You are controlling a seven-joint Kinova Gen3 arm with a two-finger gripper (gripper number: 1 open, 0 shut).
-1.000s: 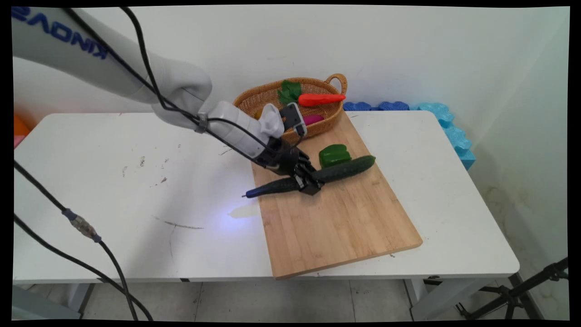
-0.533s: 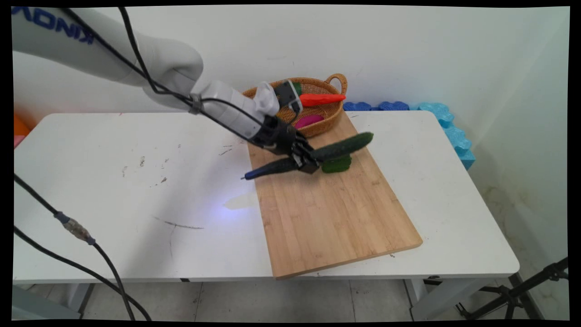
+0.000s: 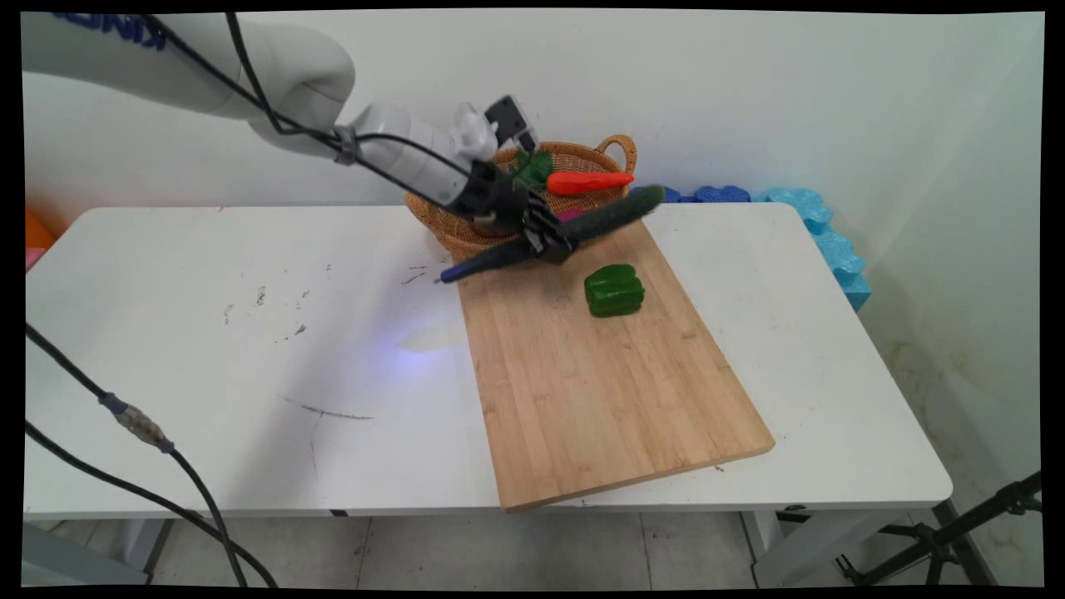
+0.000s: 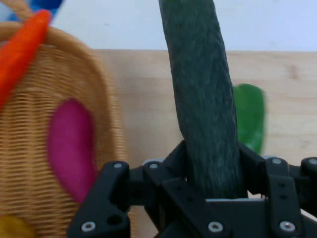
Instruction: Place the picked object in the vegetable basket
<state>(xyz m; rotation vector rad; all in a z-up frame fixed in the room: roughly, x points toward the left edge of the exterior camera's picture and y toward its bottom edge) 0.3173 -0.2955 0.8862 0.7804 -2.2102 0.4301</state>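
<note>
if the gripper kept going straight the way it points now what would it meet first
Probably the wooden cutting board, between the basket and the green pepper; depth is unclear. The gripper holds the cucumber.

Lab setup: bare white table (image 3: 208,349), plain wall (image 3: 749,91), tripod leg (image 3: 957,532).

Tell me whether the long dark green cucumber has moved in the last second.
Yes. The long dark green cucumber, clamped in the pincer, rose off the bamboo cutting board toward the woven wicker basket.
</note>
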